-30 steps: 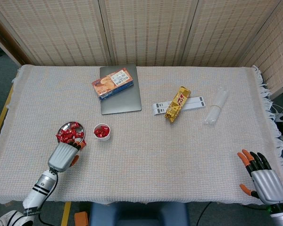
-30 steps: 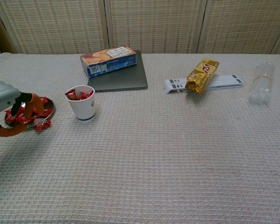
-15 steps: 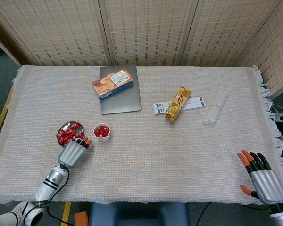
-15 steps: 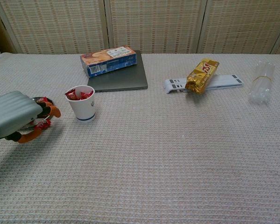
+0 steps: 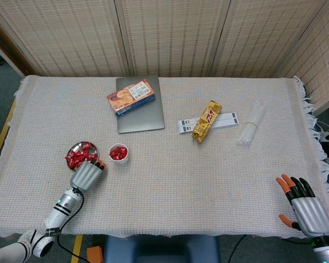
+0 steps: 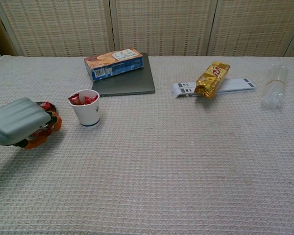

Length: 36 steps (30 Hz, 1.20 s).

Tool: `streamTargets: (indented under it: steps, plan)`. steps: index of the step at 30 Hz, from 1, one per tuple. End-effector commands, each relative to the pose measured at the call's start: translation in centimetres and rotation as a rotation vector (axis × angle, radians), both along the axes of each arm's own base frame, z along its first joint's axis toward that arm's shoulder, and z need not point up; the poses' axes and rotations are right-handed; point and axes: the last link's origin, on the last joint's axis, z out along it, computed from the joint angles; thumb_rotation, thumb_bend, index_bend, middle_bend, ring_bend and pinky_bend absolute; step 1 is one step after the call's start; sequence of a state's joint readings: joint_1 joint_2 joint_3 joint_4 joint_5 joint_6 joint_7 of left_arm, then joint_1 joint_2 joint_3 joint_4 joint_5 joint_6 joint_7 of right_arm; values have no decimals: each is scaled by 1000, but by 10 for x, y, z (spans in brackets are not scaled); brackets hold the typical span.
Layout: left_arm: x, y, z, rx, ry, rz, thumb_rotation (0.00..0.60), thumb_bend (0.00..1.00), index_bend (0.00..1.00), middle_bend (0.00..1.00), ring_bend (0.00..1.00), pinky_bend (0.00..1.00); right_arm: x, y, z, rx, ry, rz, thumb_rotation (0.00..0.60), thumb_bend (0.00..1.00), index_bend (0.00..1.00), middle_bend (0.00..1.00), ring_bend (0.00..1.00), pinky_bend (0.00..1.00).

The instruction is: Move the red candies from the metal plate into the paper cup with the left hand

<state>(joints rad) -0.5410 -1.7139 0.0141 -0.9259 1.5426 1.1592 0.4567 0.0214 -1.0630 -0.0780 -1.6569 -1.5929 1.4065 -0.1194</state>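
left hand (image 5: 87, 175): sat low at near edge of metal plate (image 5: 77, 147), back of hand up, fingers curled under toward the candies; moved off the plate's centre toward the cup side over the last second. Grip on a candy: cannot tell, palm hid the fingertips in both views.
red candies (image 5: 79, 155): most lay piled in the plate; in chest view a few red wrappers (image 6: 44, 105) showed just behind the hand.
paper cup (image 5: 118, 153): upright just right of the plate, apart from the hand, with some red candies inside already (image 6: 83, 99).
right hand (image 5: 305, 206): rested at far right near counter edge, fingers spread, held nothing, unmoved.
change: hand shifted from over the pile to the plate's cup-side rim, came down; plate and cup stayed put.
meaning: looked like the end of a pick or start of a carry to the cup; task partly done, many candies left.
risk: cup light, close to the hand, easy to knock over.
counter (image 5: 208, 175): woven cloth cover; biscuit box (image 5: 131, 97) on grey laptop (image 5: 145, 118), gold snack bar (image 5: 206, 120), clear plastic roll (image 5: 250, 124) well away.
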Motion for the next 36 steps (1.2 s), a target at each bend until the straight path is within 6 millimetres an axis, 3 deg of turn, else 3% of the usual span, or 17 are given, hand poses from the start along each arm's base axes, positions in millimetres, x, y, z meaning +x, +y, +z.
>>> streamTargets:
  steps: [1, 13, 25, 36]
  plan:
    - [-2, 2, -1, 1, 22, 9, 600, 437, 397, 408, 557, 1000, 0, 0, 0, 1, 1, -1, 600, 111, 0, 0, 0, 0]
    - [-6, 4, 0, 11, 36, 26, 600, 445, 444, 505, 578, 1000, -1, -2, -1, 3, 4, -8, 600, 111, 0, 0, 0, 0]
    - [-12, -2, 7, 21, 45, 36, 600, 516, 563, 594, 650, 1000, -1, -1, -1, 5, 7, -8, 600, 112, 0, 0, 0, 0]
    - [-9, -8, 24, 51, 24, 13, 600, 543, 605, 627, 660, 1000, 0, -1, -2, 7, 6, -5, 600, 111, 0, 0, 0, 0]
